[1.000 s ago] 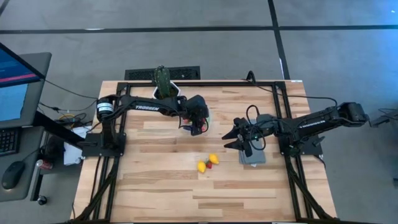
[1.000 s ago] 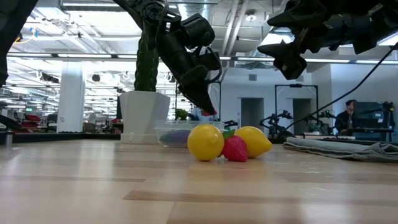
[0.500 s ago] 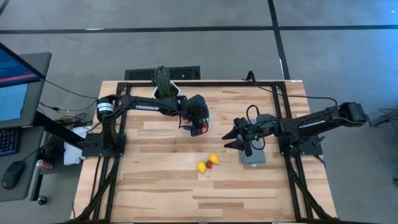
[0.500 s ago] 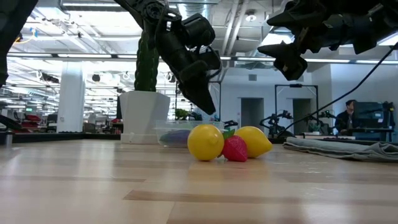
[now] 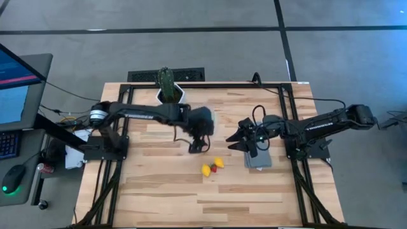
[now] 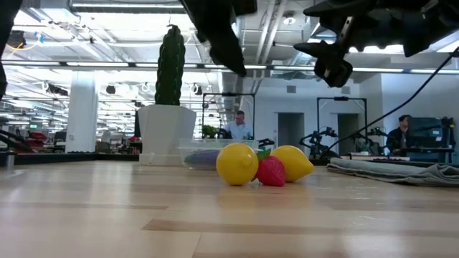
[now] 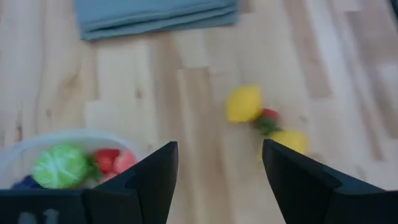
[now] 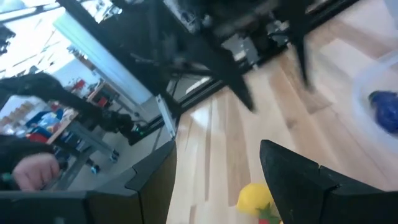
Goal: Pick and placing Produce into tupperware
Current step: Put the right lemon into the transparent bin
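Produce is sitting in 2 places. 3 pieces, 2 lemons [image 5: 206,170] [image 5: 219,162] and a strawberry [image 5: 214,168], are clustered near the middle of the tabletop, and a green cabbage [image 7: 60,165] and red pieces are already lying in the clear tupperware [image 7: 28,149] further toward the far edge. We are moving our left gripper [image 5: 196,147] above the boards between tupperware and cluster, fingers parted and empty, aimed at the lemons, probably for the next pick. We are keeping our right gripper [image 5: 236,141] raised beside the folded grey cloth [image 5: 259,160], also spread with nothing between its fingers, likely waiting clear of the left arm.
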{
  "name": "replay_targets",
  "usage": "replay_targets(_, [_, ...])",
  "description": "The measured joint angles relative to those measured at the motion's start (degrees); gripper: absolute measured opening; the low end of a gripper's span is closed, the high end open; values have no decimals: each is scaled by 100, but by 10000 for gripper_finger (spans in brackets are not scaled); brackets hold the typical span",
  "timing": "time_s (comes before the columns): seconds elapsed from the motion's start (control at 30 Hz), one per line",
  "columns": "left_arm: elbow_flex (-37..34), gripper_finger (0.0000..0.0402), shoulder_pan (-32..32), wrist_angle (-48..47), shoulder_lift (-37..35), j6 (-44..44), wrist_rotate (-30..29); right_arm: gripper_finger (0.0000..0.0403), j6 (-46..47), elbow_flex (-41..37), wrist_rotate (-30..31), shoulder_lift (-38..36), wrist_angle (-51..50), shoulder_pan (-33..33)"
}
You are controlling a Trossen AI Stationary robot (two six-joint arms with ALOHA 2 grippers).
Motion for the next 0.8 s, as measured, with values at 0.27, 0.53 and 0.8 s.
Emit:
replay_targets(0.27, [-4, 224, -1147, -571, -345, -719, -777, 253, -20, 2, 68, 0, -451, 571])
replay_targets(0.53, [-602, 224, -2302, -494, -430, -1583, -1967, 252, -262, 3, 1370, 0, -662, 1431])
replay_targets(0.8, [-1716, 224, -3250, 324, -813, -2818, -3344, 220, -544, 443, 2494, 0, -1863, 1968])
